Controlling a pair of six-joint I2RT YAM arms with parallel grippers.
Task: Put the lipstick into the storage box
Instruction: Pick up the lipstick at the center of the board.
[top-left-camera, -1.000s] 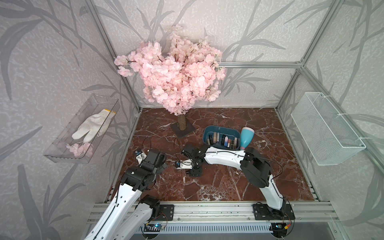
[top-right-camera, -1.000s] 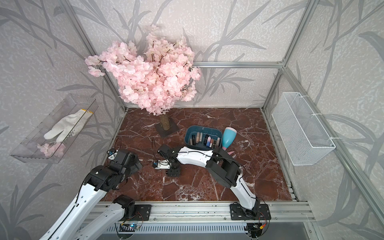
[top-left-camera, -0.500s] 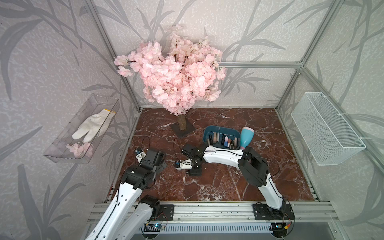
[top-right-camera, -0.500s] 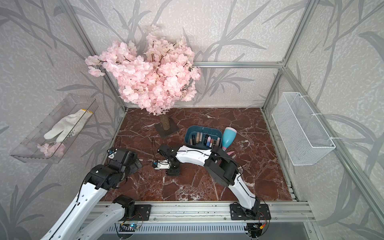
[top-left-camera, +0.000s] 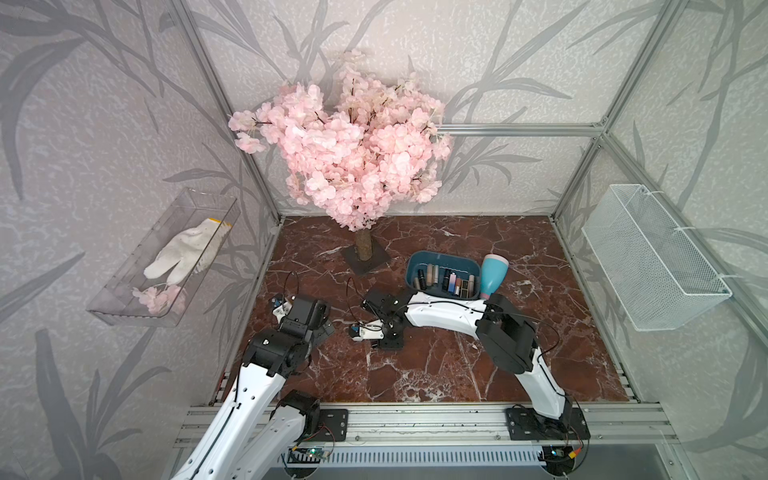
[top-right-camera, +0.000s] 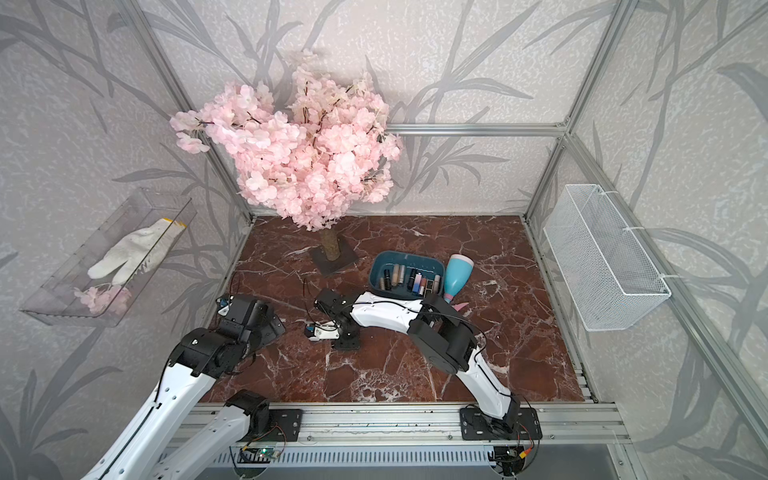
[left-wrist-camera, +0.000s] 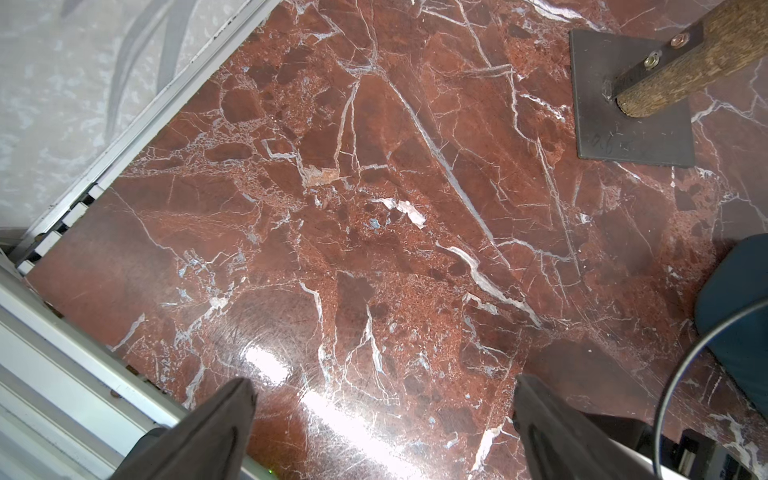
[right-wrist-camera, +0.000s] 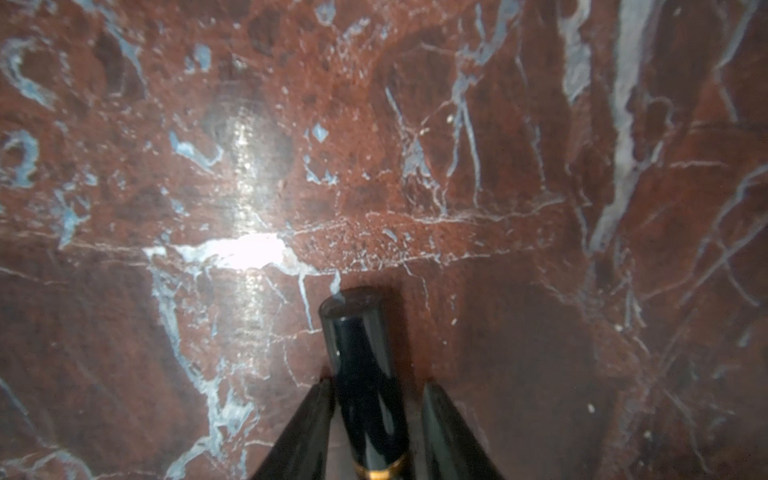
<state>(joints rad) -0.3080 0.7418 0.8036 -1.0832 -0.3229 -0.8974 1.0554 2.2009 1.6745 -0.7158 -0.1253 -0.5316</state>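
A glossy black lipstick (right-wrist-camera: 361, 374) with a gold band lies on the red marble floor. My right gripper (right-wrist-camera: 378, 386) straddles it: one finger touches its side and a slim gap shows at the other. In both top views the right gripper (top-left-camera: 390, 337) (top-right-camera: 347, 338) points down mid-floor and hides the lipstick. The storage box (top-left-camera: 417, 266) (top-right-camera: 380, 266), dark teal, stands behind it with several lipsticks inside. My left gripper (left-wrist-camera: 383, 384) hangs wide open over bare floor at the left (top-left-camera: 322, 330).
A blue and pink vase (top-left-camera: 492, 274) lies against the box's right end. A pink blossom tree (top-left-camera: 353, 166) stands on a dark square plate (left-wrist-camera: 631, 124). A white wire basket (top-left-camera: 652, 266) and a clear tray (top-left-camera: 166, 262) holding a glove hang on the side walls.
The right gripper's jaws have narrowed around the lipstick, and the right arm has shifted slightly. The left arm has barely moved.
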